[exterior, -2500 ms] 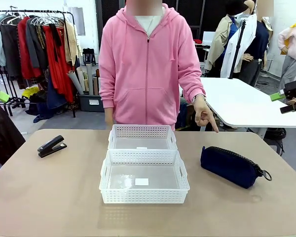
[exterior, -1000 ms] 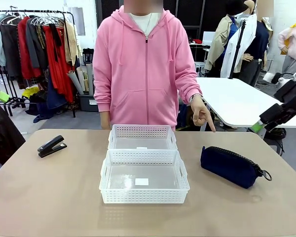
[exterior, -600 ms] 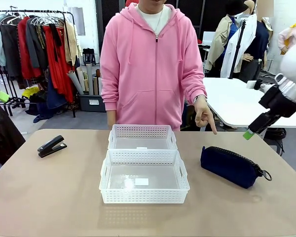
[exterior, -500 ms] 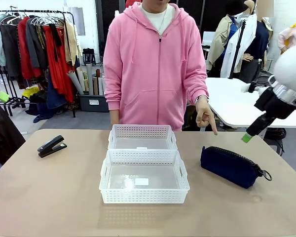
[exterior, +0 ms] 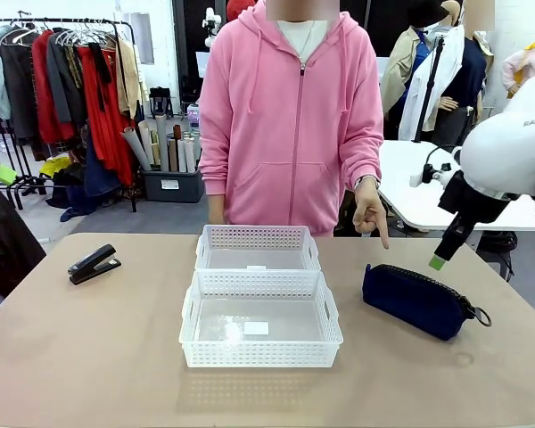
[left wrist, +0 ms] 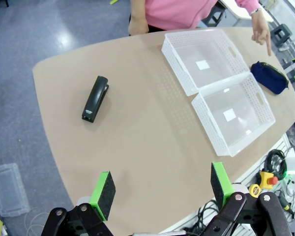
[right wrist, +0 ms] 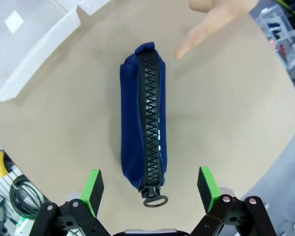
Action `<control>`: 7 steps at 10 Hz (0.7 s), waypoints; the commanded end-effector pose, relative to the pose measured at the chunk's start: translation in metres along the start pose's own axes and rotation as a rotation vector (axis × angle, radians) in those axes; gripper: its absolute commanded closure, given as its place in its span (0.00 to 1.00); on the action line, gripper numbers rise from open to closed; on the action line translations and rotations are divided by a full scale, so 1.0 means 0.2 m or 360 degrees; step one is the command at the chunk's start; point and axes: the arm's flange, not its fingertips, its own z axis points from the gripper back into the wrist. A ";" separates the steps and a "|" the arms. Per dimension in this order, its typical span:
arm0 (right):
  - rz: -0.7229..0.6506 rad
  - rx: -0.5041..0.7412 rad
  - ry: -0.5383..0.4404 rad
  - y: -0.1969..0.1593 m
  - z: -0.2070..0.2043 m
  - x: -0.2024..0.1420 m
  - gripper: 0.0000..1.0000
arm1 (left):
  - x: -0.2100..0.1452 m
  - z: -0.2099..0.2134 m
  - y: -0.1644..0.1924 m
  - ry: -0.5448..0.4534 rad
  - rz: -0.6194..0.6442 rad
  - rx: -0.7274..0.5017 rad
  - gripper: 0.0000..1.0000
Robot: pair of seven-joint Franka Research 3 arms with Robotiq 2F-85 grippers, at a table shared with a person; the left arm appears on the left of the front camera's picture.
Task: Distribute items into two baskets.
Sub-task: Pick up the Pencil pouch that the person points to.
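The dark navy pouch (exterior: 419,300) lies on the table right of the two white baskets, zipper up, ring pull toward me. A person's hand (exterior: 371,214) points down at it. My right gripper (exterior: 440,257) hangs open above and just beyond the pouch; in the right wrist view the pouch (right wrist: 145,142) lies lengthwise between my open right gripper (right wrist: 150,187) fingers, well below them. The black stapler (exterior: 94,264) rests at the table's left. The near basket (exterior: 260,355) and the far basket (exterior: 257,236) stand one behind the other, both empty. My left gripper (left wrist: 161,186) is open, high above the table, stapler (left wrist: 95,98) ahead.
The tan table (exterior: 116,357) has free room around the baskets. The person in a pink hoodie (exterior: 290,116) stands at the far edge. A white table (exterior: 410,178) is behind at right, a clothes rack (exterior: 71,89) at back left.
My right arm has swung in from the right and come down toward the pouch. The person has shifted to the right, the hand still pointing at the pouch.
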 end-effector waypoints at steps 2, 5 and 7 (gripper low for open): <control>0.0031 0.0048 0.0009 -0.04 -0.13 0.02 0.00 | 0.00 0.00 0.00 0.0002 0.0003 0.0007 0.00; 0.0080 0.0126 0.0034 -0.05 -0.29 0.01 0.00 | 0.00 0.00 0.00 0.0002 0.0003 0.0007 0.00; 0.0118 0.0179 0.0053 -0.04 -0.38 0.01 0.00 | 0.00 0.00 0.00 0.0002 0.0003 0.0007 0.00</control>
